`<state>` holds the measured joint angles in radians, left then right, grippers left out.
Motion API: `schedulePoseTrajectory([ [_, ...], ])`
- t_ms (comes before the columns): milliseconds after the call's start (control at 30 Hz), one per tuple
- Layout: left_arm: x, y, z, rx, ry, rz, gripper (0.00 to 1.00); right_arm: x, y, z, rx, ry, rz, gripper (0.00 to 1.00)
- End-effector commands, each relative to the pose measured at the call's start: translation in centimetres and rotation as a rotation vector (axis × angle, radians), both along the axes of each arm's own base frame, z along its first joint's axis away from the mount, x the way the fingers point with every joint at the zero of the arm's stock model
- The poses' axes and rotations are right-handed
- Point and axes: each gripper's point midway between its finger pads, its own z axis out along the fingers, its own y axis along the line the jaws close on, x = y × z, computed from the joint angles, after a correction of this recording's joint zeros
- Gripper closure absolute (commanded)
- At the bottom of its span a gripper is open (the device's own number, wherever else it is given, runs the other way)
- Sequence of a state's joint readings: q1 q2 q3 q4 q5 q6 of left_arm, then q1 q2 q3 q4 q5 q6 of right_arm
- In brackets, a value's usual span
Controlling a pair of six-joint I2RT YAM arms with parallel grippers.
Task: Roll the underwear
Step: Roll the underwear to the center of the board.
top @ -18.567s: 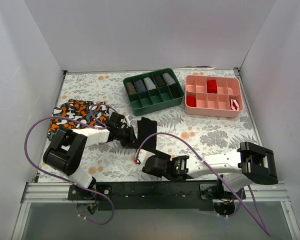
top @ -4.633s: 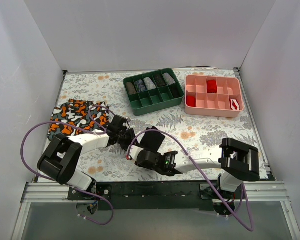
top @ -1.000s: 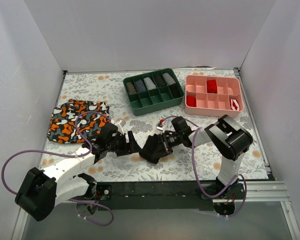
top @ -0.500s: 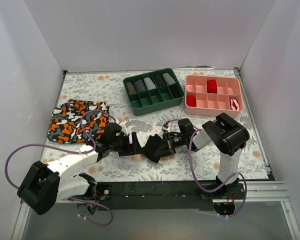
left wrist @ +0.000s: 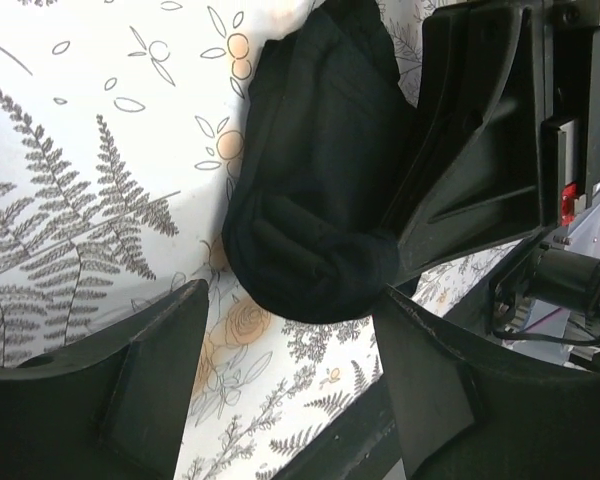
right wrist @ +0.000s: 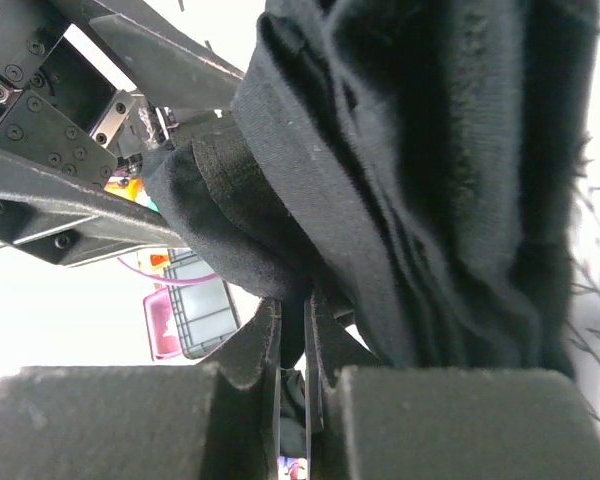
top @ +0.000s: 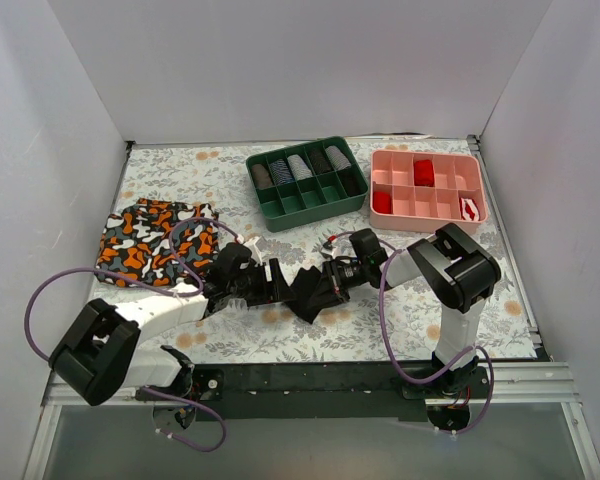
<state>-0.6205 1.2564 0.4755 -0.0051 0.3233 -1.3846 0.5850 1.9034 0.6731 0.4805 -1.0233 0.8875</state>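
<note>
Underwear point(top: 308, 292), the plain black pair, lay near the front middle of the flowered table point(top: 510, 270). It was well apart from the camouflage pair point(top: 150, 240) at the left and from the green tray point(top: 315, 212) and pink tray point(top: 425, 225) behind. Earlier it had been a long folded strip; now it was a twisted piece, not yet rolled up. The left gripper point(top: 273, 284) had closed in and stood wide open, the cloth at its fingertips. The right gripper point(top: 332, 279) was nearly closed, seemingly pinching a fold. No readable writing showed.
</note>
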Motion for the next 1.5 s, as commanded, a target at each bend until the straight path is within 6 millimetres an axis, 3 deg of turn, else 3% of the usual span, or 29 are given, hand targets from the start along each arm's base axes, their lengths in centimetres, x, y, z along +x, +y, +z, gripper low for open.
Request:
schedulePoseTrajectory([
  [0,1.5,-0.5,0.1,-0.002,-0.052,0.023,0.36,0.3,-0.4,-0.7,-0.055,-0.023,-0.016,0.99],
  [267,1.9,0.1,-2.4,0.067,-0.015,0.040,0.37,1.3,-0.4,-0.2,-0.069,-0.112,-0.029,0.98],
  [533,1.0,0.2,-5.4,0.120,0.073,0.022,0.39,2.3,-1.8,-1.2,-0.253,-0.292,-0.036,0.74],
  [767,0.0,0.6,-7.1,0.166,0.131,-0.007,0.40,2.8,-3.0,-1.4,-0.478,-0.542,-0.029,0.63],
  [867,-0.3,0.7,-7.6,0.177,0.152,-0.008,0.41,2.7,-3.1,-0.4,-0.523,-0.640,-0.025,0.59],
  [1167,-0.8,0.7,-8.7,0.211,0.199,-0.026,0.48,5.1,-6.1,2.9,-0.654,-0.847,-0.196,0.58],
  [1333,-1.2,0.8,-8.7,0.237,0.239,-0.037,0.53,3.9,-4.4,5.3,-0.566,-0.992,-0.144,0.55],
  [1467,-1.3,0.6,-8.3,0.245,0.276,-0.038,0.61,2.3,-2.9,5.4,-0.569,-1.082,-0.067,0.53],
])
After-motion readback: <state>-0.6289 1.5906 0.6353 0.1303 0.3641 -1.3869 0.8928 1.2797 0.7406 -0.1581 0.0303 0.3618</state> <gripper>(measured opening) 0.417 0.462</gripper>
